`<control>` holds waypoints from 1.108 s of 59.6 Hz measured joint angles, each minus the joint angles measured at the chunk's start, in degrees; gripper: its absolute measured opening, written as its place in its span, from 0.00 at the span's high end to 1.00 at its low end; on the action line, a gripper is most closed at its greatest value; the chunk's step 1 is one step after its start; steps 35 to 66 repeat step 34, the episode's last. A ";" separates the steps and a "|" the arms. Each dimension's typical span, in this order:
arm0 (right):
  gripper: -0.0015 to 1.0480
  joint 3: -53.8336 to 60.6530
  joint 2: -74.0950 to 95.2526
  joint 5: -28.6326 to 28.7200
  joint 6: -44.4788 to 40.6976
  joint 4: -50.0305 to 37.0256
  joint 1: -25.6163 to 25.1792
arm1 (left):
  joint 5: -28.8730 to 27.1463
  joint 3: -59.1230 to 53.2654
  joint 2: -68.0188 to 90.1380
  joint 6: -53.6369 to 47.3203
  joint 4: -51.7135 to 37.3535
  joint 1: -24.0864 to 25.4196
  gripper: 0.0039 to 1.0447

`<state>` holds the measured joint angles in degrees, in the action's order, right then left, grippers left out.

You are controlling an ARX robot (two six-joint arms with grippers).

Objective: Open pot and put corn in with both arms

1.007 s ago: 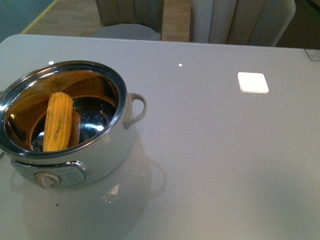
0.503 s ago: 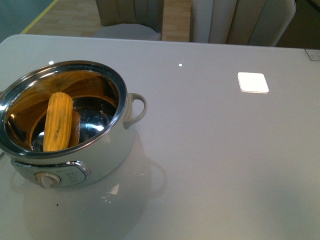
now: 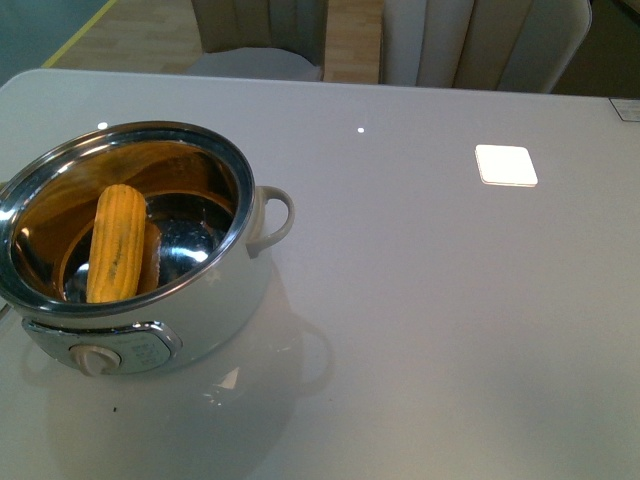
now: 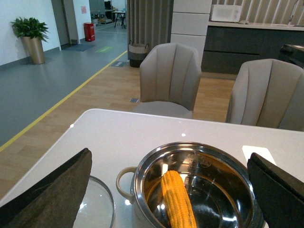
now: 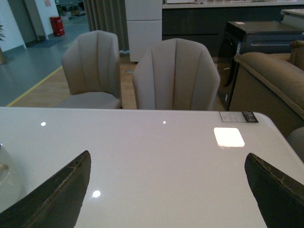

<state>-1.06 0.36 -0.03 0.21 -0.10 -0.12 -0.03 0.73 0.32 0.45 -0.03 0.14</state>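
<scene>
Inside lidless pot (image 3: 215, 300): corn (image 3: 115, 245) lying. Left fingers (image 4: 52, 190), right fingers (image 5: 57, 194) spread wide, empty.

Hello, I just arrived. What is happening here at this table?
Nothing is being handled now. The pot stands open on the white table with the corn already lying inside. Its glass lid rests beside it. The left gripper and right gripper are both open and empty.
</scene>
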 joint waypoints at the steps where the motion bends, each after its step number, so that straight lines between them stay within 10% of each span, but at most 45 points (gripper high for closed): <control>1: 0.07 0.00 0.00 0.02 0.00 0.00 0.00 | 0.00 0.00 0.00 0.00 0.00 0.00 0.06; 66: 0.08 0.00 0.00 0.02 -0.02 0.00 0.00 | 0.00 0.00 0.00 0.00 0.00 0.00 0.06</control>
